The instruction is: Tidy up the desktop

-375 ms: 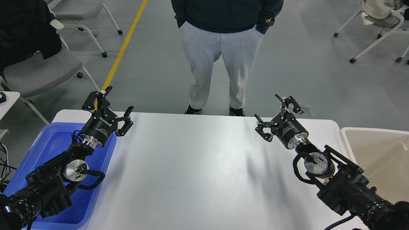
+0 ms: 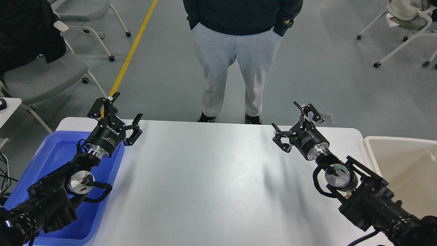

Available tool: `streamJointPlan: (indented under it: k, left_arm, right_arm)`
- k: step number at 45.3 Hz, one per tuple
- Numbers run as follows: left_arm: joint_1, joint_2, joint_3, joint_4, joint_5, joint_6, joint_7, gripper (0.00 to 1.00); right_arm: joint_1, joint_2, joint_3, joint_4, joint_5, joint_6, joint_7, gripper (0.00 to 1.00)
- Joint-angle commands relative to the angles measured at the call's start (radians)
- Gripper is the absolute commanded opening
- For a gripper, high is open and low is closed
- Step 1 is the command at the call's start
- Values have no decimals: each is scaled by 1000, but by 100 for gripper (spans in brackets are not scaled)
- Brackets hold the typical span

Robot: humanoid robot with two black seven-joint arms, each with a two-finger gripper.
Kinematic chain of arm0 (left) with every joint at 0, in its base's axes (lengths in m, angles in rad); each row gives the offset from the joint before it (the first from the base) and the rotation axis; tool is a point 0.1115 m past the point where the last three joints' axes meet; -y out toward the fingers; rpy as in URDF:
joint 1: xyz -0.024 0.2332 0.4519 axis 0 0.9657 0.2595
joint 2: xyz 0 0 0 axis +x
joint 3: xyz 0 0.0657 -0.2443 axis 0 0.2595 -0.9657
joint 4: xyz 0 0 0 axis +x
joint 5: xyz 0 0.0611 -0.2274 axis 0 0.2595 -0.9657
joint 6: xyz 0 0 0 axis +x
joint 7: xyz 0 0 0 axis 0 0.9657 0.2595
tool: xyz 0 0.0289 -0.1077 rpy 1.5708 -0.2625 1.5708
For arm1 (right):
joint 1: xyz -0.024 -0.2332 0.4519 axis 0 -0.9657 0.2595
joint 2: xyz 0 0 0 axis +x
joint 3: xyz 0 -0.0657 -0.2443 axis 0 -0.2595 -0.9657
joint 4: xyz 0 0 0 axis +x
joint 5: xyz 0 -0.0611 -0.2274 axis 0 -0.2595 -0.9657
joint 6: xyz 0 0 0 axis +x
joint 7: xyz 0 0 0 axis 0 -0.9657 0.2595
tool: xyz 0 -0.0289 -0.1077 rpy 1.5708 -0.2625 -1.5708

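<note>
**Tech:** Jaws on both arms stand spread apart with nothing between them. The left gripper (image 2: 116, 110) hangs over the far left corner of the bench (image 2: 211, 177), above the inner edge of the blue tray (image 2: 51, 153). The right gripper (image 2: 296, 119) hangs over the far right part, short of the beige bin (image 2: 403, 160).

**Lead:** And the thing to be tidied?

**Tech:** That is the bench itself, the broad white top filling the middle of the view, between tray and bin. I see no loose item on its surface. A small clear piece (image 2: 327, 118) sits at the far right edge, behind the right gripper; I cannot tell what it is.

**Lead:** How would the top handle?

**Tech:** By my reckoning it is stiff, heavy and not meant to be lifted. The finish looks smooth and glossy, so small flat items would likely slide on it rather than lift cleanly. Anything thin may need taking by an edge. The top itself offers no hold except its rounded rim.

**Lead:** Anything nearby to mind?

**Tech:** A person (image 2: 235, 61) stands just beyond the far edge, between the two arms.
</note>
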Motion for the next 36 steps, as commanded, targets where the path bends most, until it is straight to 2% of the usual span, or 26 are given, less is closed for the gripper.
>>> streamJointPlan:
  k: [1,9,17,30,36]
  left_arm:
    - [0,0,0,2,0,0,0,100]
    - [0,0,0,0,0,0,0,100]
    - [0,0,0,0,0,0,0,100]
    - [0,0,0,0,0,0,0,100]
    - [0,0,0,0,0,0,0,100]
  right_arm:
    - [-6,1,-3,10,-1,3,0,100]
    - [-15,-19,5,45,-15,4,1,100]
    - [-14,-124,-1,157,-20,4,2,100]
    - [-7,-396,-73,392,-253,7,2,100]
    - [3,-519,-118,479,-377,43,0,100]
